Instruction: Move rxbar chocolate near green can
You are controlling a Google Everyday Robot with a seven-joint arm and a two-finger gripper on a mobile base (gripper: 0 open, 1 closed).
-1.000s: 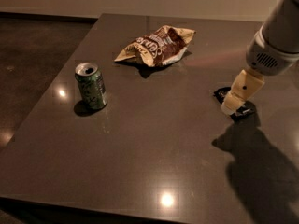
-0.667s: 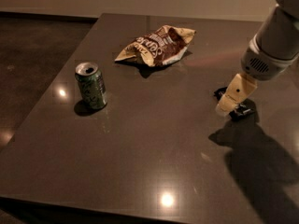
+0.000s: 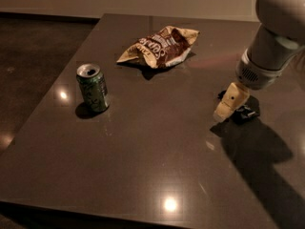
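The green can (image 3: 93, 87) stands upright on the left part of the dark table (image 3: 157, 147). The rxbar chocolate (image 3: 245, 112) is a small black bar lying flat at the right side of the table, partly hidden behind my gripper. My gripper (image 3: 228, 107) hangs low over the bar. It does not hold the bar, but I cannot tell whether it touches it. The can is far to the left of the bar and the gripper.
A brown-and-cream chip bag (image 3: 159, 46) lies at the back middle of the table. The table's left edge runs close to the can, with dark floor (image 3: 33, 51) beyond. My arm (image 3: 274, 37) reaches in from the upper right and casts a shadow at the front right.
My gripper has shifted slightly left and lower over the bar. The bar, the can and the chip bag have not moved.
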